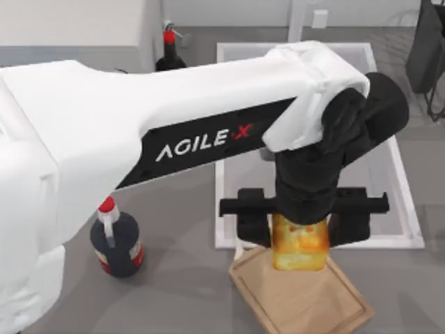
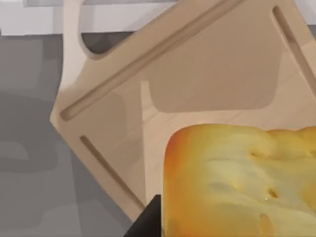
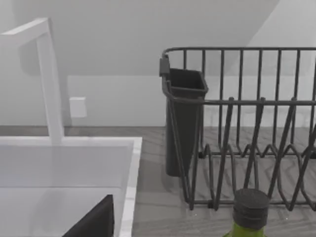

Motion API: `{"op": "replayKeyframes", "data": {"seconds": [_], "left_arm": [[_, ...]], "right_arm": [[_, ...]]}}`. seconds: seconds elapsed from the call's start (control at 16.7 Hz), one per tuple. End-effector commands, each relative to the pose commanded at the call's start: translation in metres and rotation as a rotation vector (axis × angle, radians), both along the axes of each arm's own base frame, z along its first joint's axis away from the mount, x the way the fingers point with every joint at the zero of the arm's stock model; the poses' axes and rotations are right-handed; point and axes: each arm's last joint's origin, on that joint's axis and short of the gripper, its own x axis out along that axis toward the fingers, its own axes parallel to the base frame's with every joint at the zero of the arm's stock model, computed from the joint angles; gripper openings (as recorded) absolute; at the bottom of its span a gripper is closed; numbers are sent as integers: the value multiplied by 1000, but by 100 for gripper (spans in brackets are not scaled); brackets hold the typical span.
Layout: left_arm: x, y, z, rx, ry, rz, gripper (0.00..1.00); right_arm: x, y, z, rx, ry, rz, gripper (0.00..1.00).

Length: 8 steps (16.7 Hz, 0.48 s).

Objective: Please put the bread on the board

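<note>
The bread [image 1: 300, 243], a golden-yellow chunk with toasted patches, sits between the black fingers of my left gripper [image 1: 300, 233], which is shut on it. It hangs over the far end of the tan wooden board [image 1: 313, 303], near the board's loop handle. In the left wrist view the bread [image 2: 242, 182] is close up, with the grooved board [image 2: 207, 74] beneath it and a shadow cast on the wood. My right arm is parked by the sink, and a dark part of its gripper [image 3: 94, 222] shows at the edge of the right wrist view.
A red-capped dark bottle [image 1: 117, 243] stands left of the board, and another bottle [image 1: 170, 52] stands at the back. The white sink [image 1: 407, 240] lies just behind the board. A dark dish rack [image 3: 237, 128] and a green bottle [image 3: 249, 212] are near the right arm.
</note>
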Motion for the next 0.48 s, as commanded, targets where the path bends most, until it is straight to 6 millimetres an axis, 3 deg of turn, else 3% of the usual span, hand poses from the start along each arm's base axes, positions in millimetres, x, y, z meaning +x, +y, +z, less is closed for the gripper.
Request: {"op": "replayKeyframes", "data": {"seconds": [0.18,0.48], "left_arm": [[-3,-6,-15,45,14,28,0],[-2,-5,-15,45,14,30,0]], "right_arm": [[0,0,0,0,0,0,100],[0,0,0,0,0,0,100]]}}
